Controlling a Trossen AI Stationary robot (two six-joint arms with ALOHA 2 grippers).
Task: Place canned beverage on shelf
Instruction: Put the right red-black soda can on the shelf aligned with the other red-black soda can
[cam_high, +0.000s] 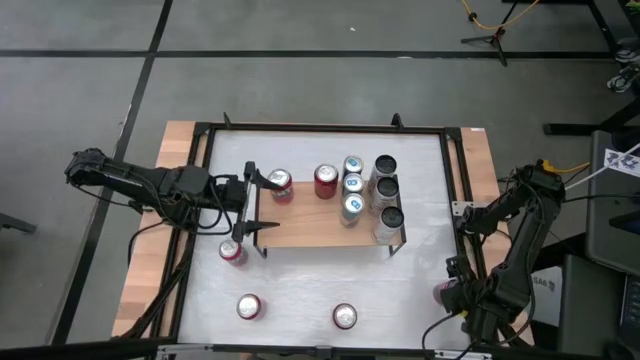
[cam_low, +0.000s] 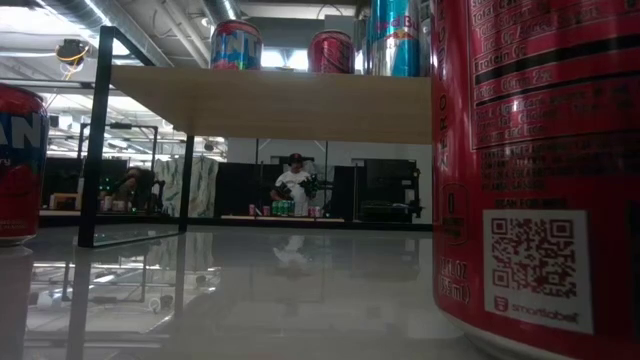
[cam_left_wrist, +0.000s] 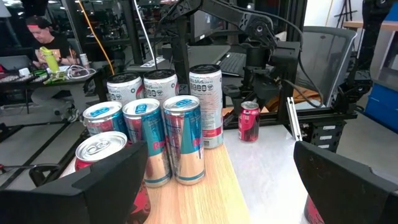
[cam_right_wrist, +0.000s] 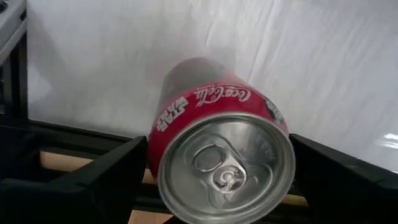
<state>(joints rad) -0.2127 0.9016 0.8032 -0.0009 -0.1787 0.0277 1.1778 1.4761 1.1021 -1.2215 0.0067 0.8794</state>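
Observation:
The shelf (cam_high: 320, 228), a wooden board on black legs, stands mid-table and carries two red cans (cam_high: 280, 182), three blue cans (cam_left_wrist: 180, 137) and three white cans (cam_high: 386, 190). My left gripper (cam_high: 250, 205) hovers open and level at the shelf's left end, holding nothing. My right gripper (cam_high: 447, 293) points down at the table's right edge. It is open, with one finger on each side of an upright red Coca-Cola can (cam_right_wrist: 217, 124) that stands on the white tabletop. My right gripper (cam_right_wrist: 221, 177) comes from above, its fingers (cam_right_wrist: 106, 177) level with the top of the red can's wall (cam_right_wrist: 186, 102), one on each side. Whether they touch the can I cannot tell. The can rests on the table.
Three more red cans stand on the white tabletop (cam_high: 420, 270) in front of the shelf: near its left leg (cam_high: 232, 250), front left (cam_high: 249, 306) and front centre (cam_high: 344, 316). A black frame (cam_high: 455, 200) borders the tabletop. A person sits in the room beyond (cam_low: 293, 180).

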